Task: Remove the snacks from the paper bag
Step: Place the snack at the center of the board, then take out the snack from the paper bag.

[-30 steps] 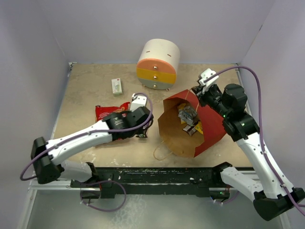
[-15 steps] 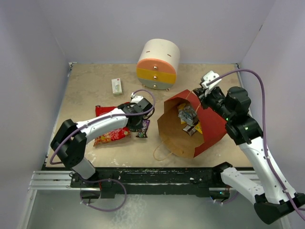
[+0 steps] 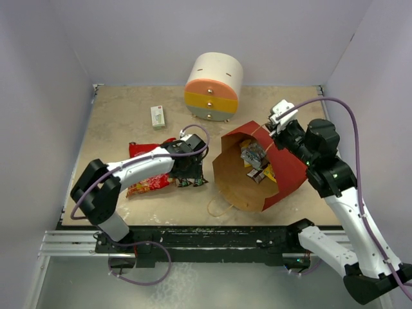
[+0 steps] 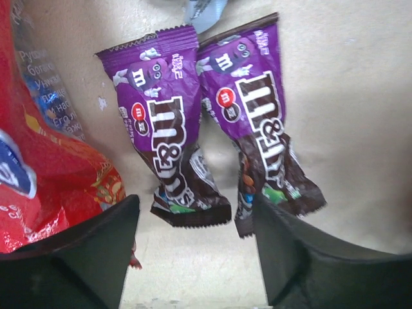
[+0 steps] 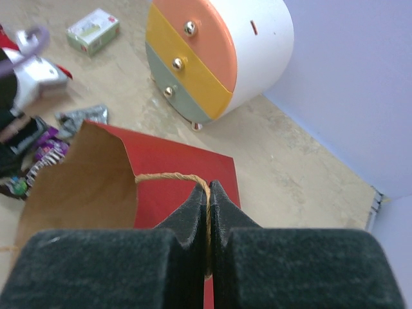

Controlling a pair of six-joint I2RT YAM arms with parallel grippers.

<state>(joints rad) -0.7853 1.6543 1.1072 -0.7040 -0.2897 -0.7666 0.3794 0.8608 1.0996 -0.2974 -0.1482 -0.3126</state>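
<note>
The red paper gift bag [image 3: 291,172], kraft-lined, rests tilted near the surface's right edge and holds small candy wrappers [image 3: 254,158]. A red crinkly chip bag [image 3: 147,183] and two purple candy packets [image 4: 170,141] lie flat toward the left edge.

Overhead camera spans the table [image 3: 116,122] from its near edge. Wrist views: left close on M&M's packets [image 4: 168,135], right toward the far drawer unit [image 5: 219,58].

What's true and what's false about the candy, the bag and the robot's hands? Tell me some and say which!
1. Two candy packs lie outside the bag. True.
2. The left gripper squeezes a pack. False: its jaws are open and hold nothing.
3. The right gripper pinches the bag's handle. True.
4. The bag is empty. False: snacks lie inside.
</note>
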